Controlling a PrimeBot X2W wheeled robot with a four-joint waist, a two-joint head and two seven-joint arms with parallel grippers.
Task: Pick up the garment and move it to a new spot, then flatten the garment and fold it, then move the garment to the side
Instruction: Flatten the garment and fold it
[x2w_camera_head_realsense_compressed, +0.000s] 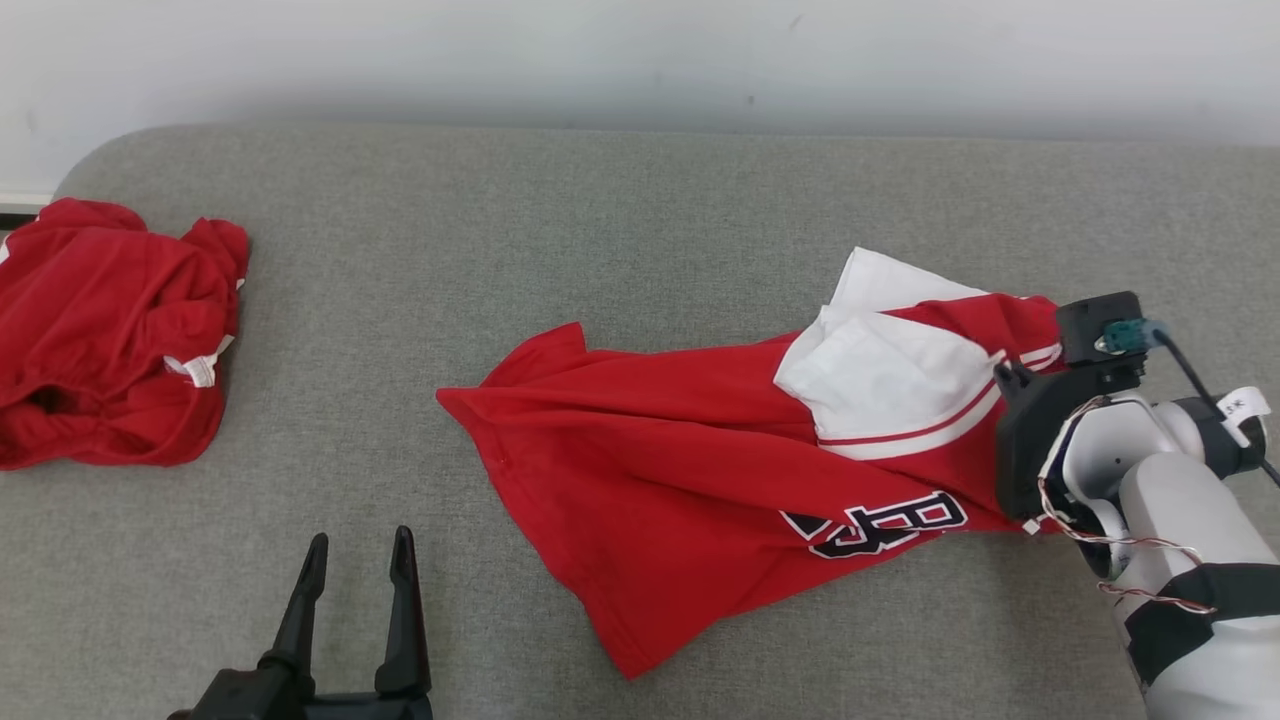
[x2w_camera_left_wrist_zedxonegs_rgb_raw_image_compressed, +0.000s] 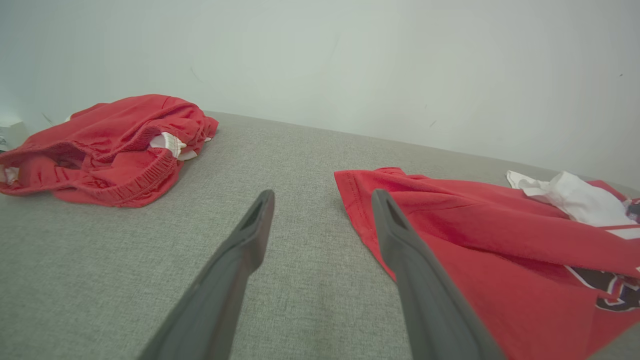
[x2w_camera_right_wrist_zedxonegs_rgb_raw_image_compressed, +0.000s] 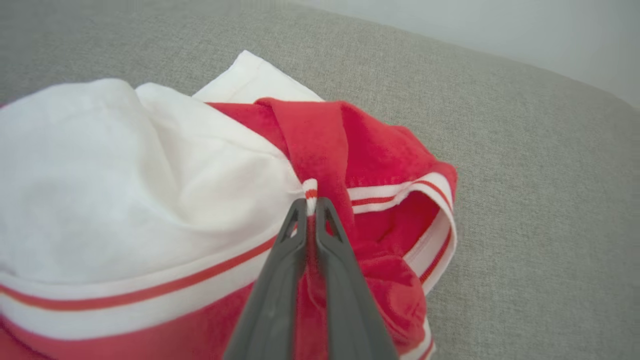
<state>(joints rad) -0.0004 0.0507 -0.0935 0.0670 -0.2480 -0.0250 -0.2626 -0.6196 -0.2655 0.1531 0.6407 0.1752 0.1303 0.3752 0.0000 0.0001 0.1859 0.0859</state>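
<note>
The garment (x2w_camera_head_realsense_compressed: 680, 450) is a red jersey with a white sleeve, striped trim and dark lettering, lying crumpled on the grey padded surface (x2w_camera_head_realsense_compressed: 600, 220) right of centre. In the right wrist view my right gripper (x2w_camera_right_wrist_zedxonegs_rgb_raw_image_compressed: 311, 202) is shut on the garment (x2w_camera_right_wrist_zedxonegs_rgb_raw_image_compressed: 375, 150), its fingertips pinching the red-and-white striped trim where the white sleeve meets the red cloth. In the head view the right wrist (x2w_camera_head_realsense_compressed: 1050, 440) sits at the garment's right end. My left gripper (x2w_camera_head_realsense_compressed: 360, 545) stands open at the lower left, holding nothing. Its fingers (x2w_camera_left_wrist_zedxonegs_rgb_raw_image_compressed: 250, 240) point past the garment's left hem (x2w_camera_left_wrist_zedxonegs_rgb_raw_image_compressed: 500, 235).
A second red garment (x2w_camera_head_realsense_compressed: 110, 340) lies bunched at the far left of the surface, also visible in the left wrist view (x2w_camera_left_wrist_zedxonegs_rgb_raw_image_compressed: 110, 145). A pale wall (x2w_camera_head_realsense_compressed: 640, 60) runs along the back edge. Bare grey surface lies between the two garments.
</note>
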